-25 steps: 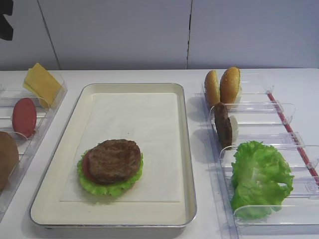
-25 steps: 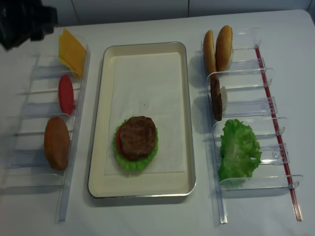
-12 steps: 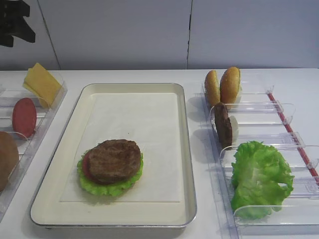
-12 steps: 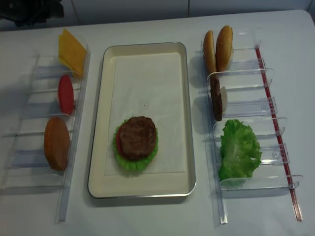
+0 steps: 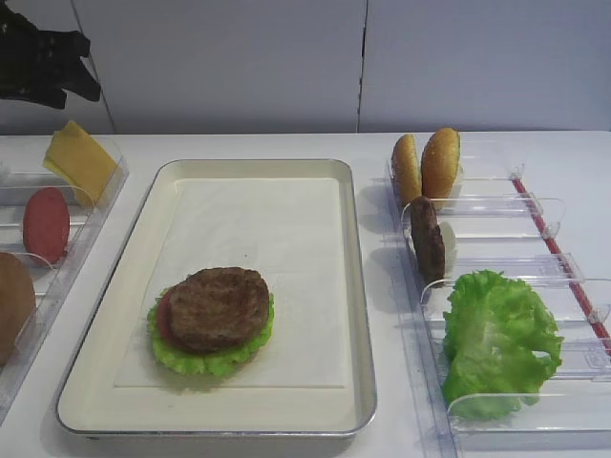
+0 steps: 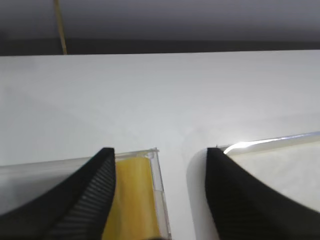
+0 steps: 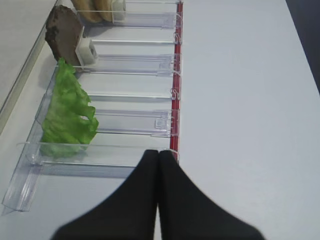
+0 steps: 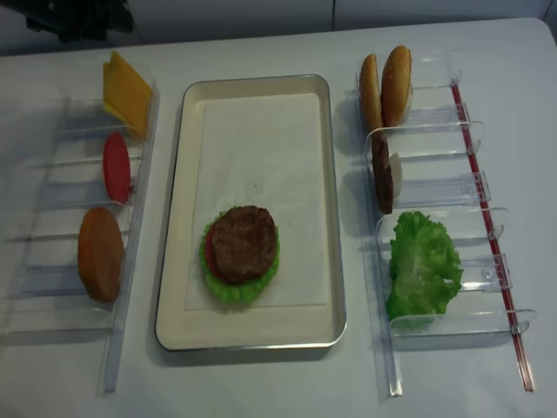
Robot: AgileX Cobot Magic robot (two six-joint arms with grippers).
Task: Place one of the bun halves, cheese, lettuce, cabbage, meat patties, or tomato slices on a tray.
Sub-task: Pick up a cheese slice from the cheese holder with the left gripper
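Exterior high view: the cream tray (image 5: 351,286) sits on the white counter (image 5: 563,157) at the middle of the frame, its paper liner (image 5: 277,239) bare across the upper half; in the lower left part of the liner lies a stack, a meat patty (image 5: 218,307) on top of a tomato slice (image 5: 163,320), both resting on a frilly green lettuce leaf (image 5: 191,360); at the left edge a clear bin rack (image 8: 139,165) holds the cheese (image 5: 81,160) at the top, leaning on edge, a second tomato slice (image 5: 46,225) below it, and a bun half (image 5: 13,305) lowest; on the right side another clear rack (image 5: 535,205) carries two bun halves (image 5: 427,167) standing on edge at the top, a second patty (image 5: 427,239) upright in the next compartment, and a large lettuce head (image 5: 498,343) in the lower compartments; a red strip (image 7: 175,85) runs along the outer side of this rack.

Left claw (image 5: 43,62) hangs in the upper left corner of the frame, above and behind the cheese, touching nothing; in the left wrist view its two dark fingers (image 6: 95,192) stand well apart, with the yellow cheese in its clear bin showing just beside the left one and the tray's corner beside the other; right claw (image 7: 158,165) appears only in the right wrist view, its black fingers pressed together with nothing between them, at the lower end of the right rack, near the lettuce head.
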